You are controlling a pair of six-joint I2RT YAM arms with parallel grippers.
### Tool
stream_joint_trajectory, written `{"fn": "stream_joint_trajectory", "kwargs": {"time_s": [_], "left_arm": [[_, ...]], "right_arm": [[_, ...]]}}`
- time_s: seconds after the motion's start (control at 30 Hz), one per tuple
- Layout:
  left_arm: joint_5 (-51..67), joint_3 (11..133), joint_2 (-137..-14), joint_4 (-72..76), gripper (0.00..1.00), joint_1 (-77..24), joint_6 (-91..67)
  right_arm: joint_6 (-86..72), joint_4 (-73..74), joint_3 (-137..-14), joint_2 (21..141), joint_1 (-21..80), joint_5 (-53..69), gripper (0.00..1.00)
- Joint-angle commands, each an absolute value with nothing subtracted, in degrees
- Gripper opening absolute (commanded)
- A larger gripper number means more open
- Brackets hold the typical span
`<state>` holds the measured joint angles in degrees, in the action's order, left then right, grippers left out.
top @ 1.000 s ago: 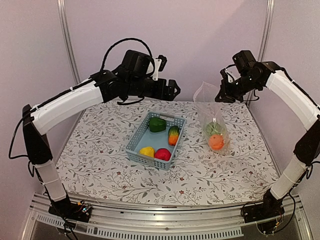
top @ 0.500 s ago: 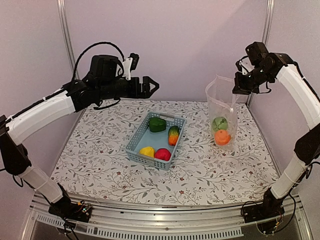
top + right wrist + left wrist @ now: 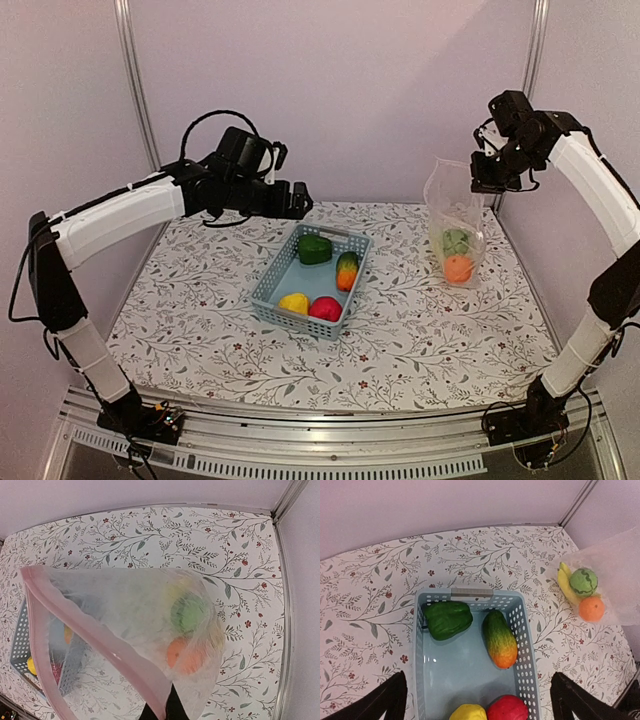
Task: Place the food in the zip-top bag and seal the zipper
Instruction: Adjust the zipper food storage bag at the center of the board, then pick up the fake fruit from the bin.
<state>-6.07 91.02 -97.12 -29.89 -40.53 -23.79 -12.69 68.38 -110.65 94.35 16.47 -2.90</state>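
Note:
My right gripper (image 3: 487, 180) is shut on the top edge of the clear zip-top bag (image 3: 455, 225) and holds it hanging upright at the back right. Inside the bag lie the green melon (image 3: 455, 240), the orange (image 3: 459, 267) and the banana (image 3: 565, 582). In the right wrist view the pink zipper strip (image 3: 100, 645) runs along the open mouth to my gripper (image 3: 167, 711). My left gripper (image 3: 295, 198) is open and empty, above the basket. The basket holds the green pepper (image 3: 447, 620), the mango (image 3: 500, 639), the red apple (image 3: 507, 709) and a yellow fruit (image 3: 467, 712).
The blue-grey lattice basket (image 3: 262, 290) stands mid-table on the floral cloth. Purple walls and metal frame posts (image 3: 530, 60) close in the back and sides. The right wall is close behind the hanging bag.
My right gripper has lifted the bag off the table and carried it right, so it now hangs. My left arm moved to the left and came down over the basket's far end.

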Motion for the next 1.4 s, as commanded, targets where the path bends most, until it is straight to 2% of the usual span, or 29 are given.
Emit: {"fn": "stream_joint_trajectory", "kwargs": {"time_s": [0.0,0.17,0.57,0.93,1.37], "left_arm": [[-4.24,87.62,-96.17,-31.86,1.0,-39.71,-22.24],[2.58,87.16,-97.19,-33.48,0.92,-39.85,-20.9],[9.81,86.15,-101.09,-35.97,0.84,-40.27,-20.59],[8.76,85.46,-104.04,-41.38,0.83,-41.9,-18.07],[10.73,84.99,-108.18,-44.33,0.74,-43.66,-12.27]], "right_arm": [[-12.64,64.18,-105.78,94.46,16.44,2.14,0.0],[-14.03,61.77,-102.56,94.13,18.38,5.08,0.0],[-15.58,59.68,-100.51,95.65,21.93,9.52,0.0],[-15.25,59.73,-100.72,96.41,21.98,10.62,0.0],[-15.45,59.6,-100.13,96.42,21.97,11.49,0.0]]}}
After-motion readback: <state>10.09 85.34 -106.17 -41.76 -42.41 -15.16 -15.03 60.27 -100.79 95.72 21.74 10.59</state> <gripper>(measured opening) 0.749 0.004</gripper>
